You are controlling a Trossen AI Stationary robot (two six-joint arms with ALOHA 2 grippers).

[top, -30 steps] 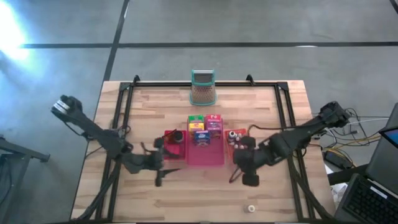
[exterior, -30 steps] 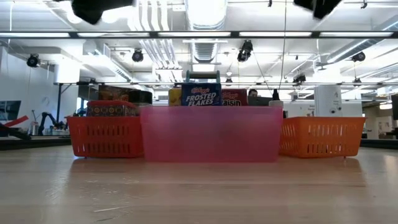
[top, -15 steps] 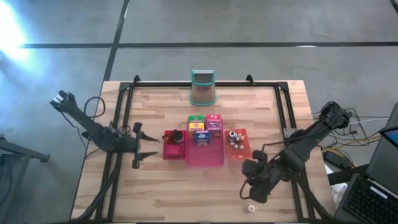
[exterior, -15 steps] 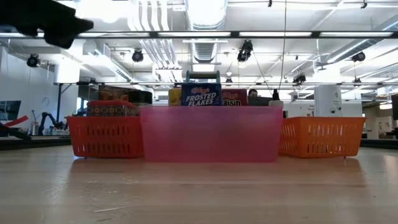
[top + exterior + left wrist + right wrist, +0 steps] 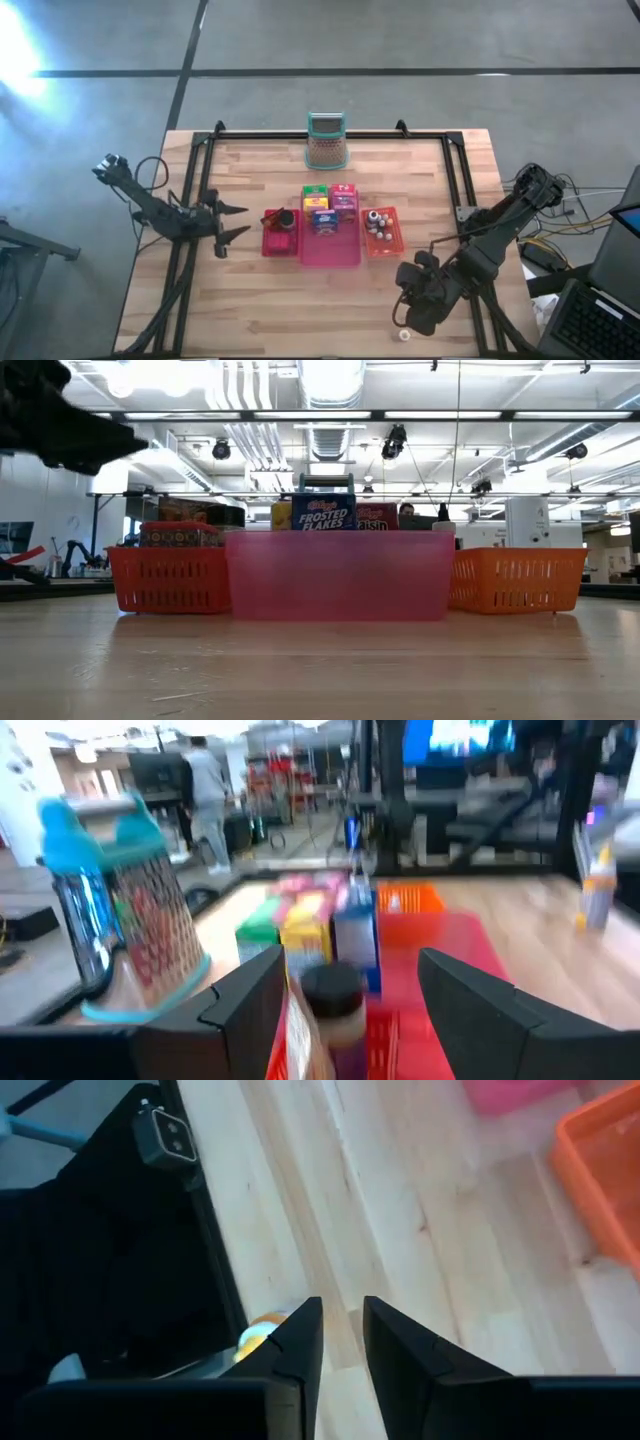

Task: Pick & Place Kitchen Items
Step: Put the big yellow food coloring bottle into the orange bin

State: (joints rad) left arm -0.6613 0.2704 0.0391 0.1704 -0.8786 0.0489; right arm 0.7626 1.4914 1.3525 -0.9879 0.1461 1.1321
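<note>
The light wooden table carried a row of three containers at its middle, and most of the sorting looked done. The largest, a translucent pink plastic bin, held the small cereal-style boxes in green, yellow, blue, red and pink, standing upright at its far end. Touching it on one side sat a red slotted plastic basket with a dark-capped jar and a flat packet; on the other side an orange slotted plastic basket held several tiny capped bottles. Behind them, well apart, stood the teal-rimmed brown mesh holder, untouched.

One item appeared to be left: a small pale capped bottle standing alone on the wood near the table's front edge. The right gripper hung just beside it, jaws narrowed to a slim gap with nothing between them, so the bottle was not yet grasped; in the right wrist view only a yellowish bit of it peeked past one finger. By my reading, that last bottle needed picking and carrying to the orange basket.

The left gripper waited near the table's left edge, jaws spread and empty, pointing toward the red basket.
</note>
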